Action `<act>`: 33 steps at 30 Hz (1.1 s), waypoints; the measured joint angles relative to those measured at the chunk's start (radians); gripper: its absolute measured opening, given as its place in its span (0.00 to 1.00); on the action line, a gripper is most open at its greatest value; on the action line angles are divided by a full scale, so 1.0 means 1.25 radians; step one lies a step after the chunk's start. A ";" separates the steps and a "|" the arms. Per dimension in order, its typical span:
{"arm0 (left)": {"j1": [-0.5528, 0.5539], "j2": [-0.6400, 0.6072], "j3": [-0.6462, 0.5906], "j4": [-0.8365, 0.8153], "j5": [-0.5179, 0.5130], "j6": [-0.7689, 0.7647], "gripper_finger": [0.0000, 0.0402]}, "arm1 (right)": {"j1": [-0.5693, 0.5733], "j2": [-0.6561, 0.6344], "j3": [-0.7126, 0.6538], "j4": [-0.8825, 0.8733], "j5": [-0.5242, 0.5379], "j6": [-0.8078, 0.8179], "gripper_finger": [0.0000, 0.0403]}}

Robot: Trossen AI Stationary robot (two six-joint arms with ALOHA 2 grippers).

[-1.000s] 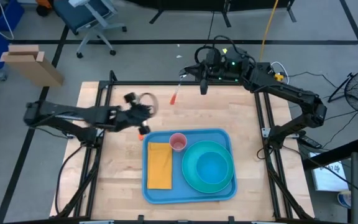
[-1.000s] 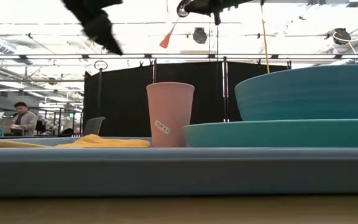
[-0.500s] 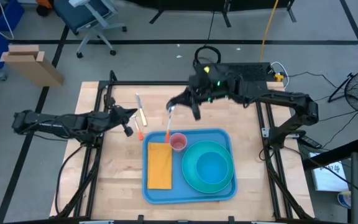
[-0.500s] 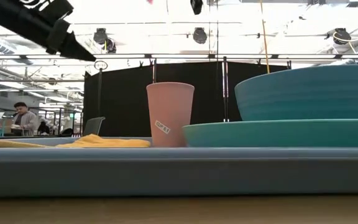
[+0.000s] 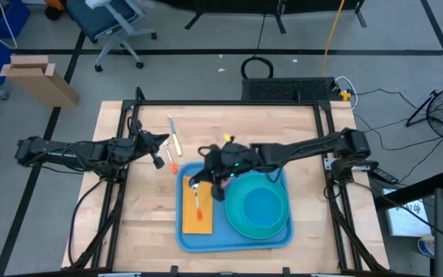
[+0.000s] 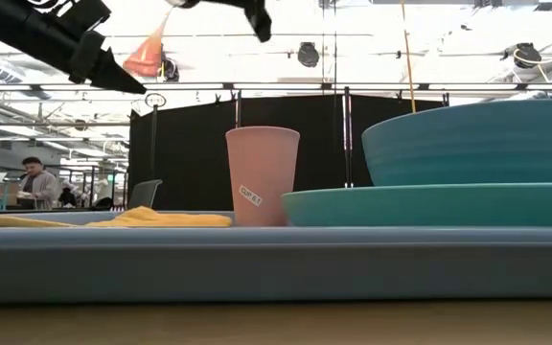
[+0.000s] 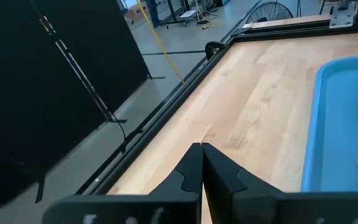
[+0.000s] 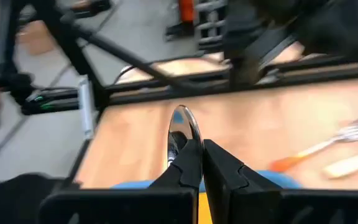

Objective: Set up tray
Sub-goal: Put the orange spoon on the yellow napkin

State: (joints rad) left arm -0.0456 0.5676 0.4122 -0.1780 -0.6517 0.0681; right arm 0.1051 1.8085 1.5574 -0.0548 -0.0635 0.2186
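Over napkin (image 5: 198, 204) now: right end effector (image 5: 203, 178) w/ spoon (image 5: 199, 198).

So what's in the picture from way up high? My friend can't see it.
The right gripper holds an orange-handled spoon over a yellow napkin on the blue tray. The tray also carries a teal bowl. The left gripper waits near cutlery.

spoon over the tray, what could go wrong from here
The right gripper holds the spoon only by its bowl end, handle hanging over the yellow napkin, so it may swing or land crooked on release. The pink cup stands right beside the arm on the tray and could get knocked over.
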 joint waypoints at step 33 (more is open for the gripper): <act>-0.002 0.000 0.000 0.015 0.026 0.011 0.08 | -0.038 0.097 0.044 -0.171 0.015 0.002 0.00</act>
State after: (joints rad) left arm -0.0479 0.5678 0.4122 -0.1589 -0.6188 0.0815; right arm 0.0579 1.9301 1.6123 -0.2691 -0.0447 0.2211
